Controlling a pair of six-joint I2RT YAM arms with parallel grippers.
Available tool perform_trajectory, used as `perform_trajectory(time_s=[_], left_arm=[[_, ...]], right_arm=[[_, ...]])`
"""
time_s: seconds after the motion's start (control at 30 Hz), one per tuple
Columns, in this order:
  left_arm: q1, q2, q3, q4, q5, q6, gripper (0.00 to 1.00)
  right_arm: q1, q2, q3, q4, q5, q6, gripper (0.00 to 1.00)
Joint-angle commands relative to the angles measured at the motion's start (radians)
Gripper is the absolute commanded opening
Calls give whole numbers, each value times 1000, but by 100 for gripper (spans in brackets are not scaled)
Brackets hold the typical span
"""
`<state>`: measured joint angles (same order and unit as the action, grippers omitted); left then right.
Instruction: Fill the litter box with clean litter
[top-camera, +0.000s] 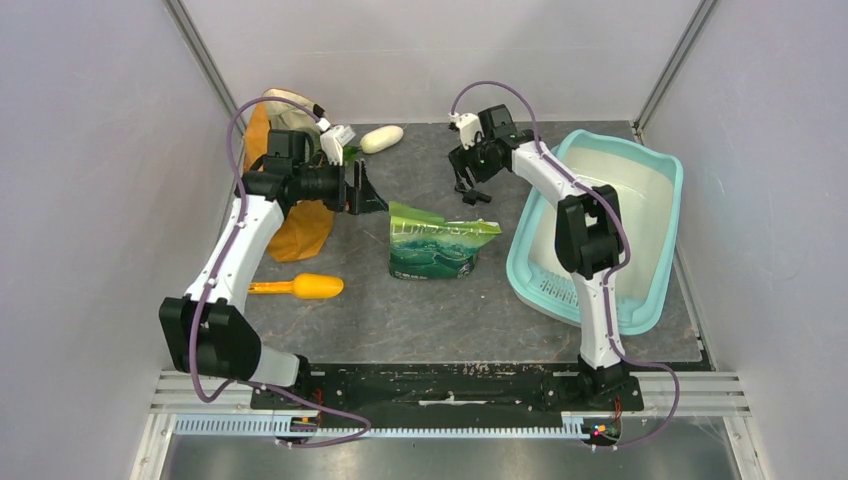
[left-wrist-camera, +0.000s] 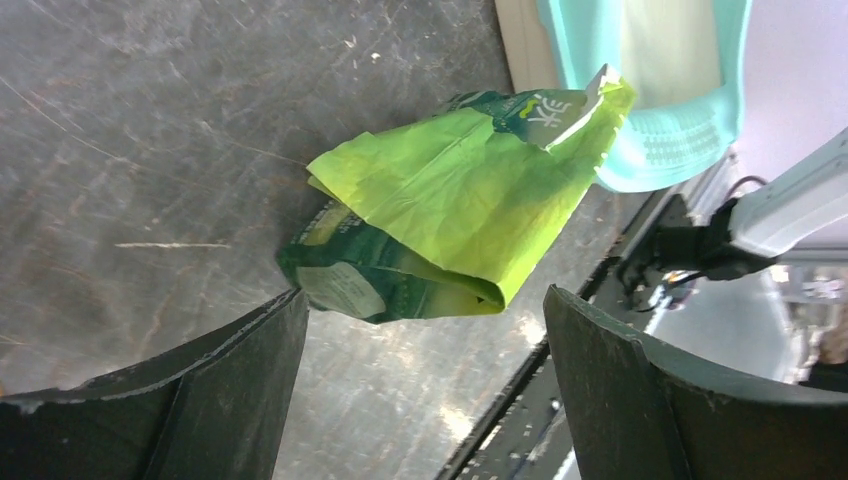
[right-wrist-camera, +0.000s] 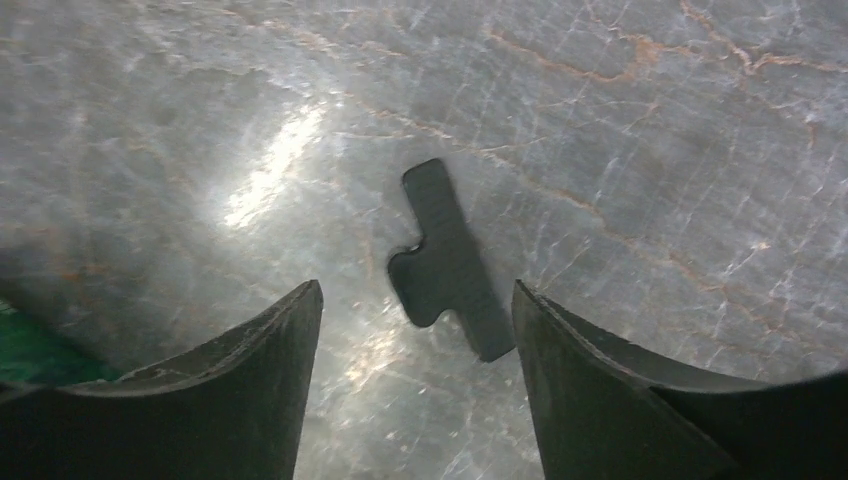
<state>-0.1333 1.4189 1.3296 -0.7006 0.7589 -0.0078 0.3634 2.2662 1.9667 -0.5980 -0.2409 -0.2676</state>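
Observation:
The pale-turquoise litter box (top-camera: 668, 250) lies at the right of the table, its whitish floor bare; no litter granules show in any view. It also shows in the left wrist view (left-wrist-camera: 650, 60), grille end nearest. A green printed bag (top-camera: 440, 240) stands mid-table, its top folded over (left-wrist-camera: 470, 190). My left gripper (top-camera: 365, 190) is open and empty, left of the bag and above the table, and the bag lies just beyond its fingertips (left-wrist-camera: 425, 300). My right gripper (top-camera: 470, 190) is open and empty, hovering over the table behind the bag and left of the box (right-wrist-camera: 415, 290).
An orange scoop (top-camera: 305, 287) lies at front left. An orange-tan cloth bag (top-camera: 300, 225) sits under my left arm. A white oval object (top-camera: 382, 139) lies at the back. A small flat black piece (right-wrist-camera: 445, 262) lies on the table below my right gripper.

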Motion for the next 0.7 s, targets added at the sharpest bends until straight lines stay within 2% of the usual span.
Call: perform_trajectory(time_s=[0.0,0.17,0.27,0.47,0.67], left_arm=[[-5,13,14,68,77,-241,94],[-20,37,-8,134,79,-490,94],[-44,50,-18,140,30,-578,94],[-93,91,-10,109,-89,-664,94],[-129,153,-11,160,-117,-687,95]], right_arm=[[-6,-150,56,-42,-94,83,78],[-16,-257,24,-100,-207,146,87],[-33,-307,6,-126,-286,180,92],[-62,-360,-7,-179,-360,222,94],[-97,-375,-20,-217,-426,247,95]])
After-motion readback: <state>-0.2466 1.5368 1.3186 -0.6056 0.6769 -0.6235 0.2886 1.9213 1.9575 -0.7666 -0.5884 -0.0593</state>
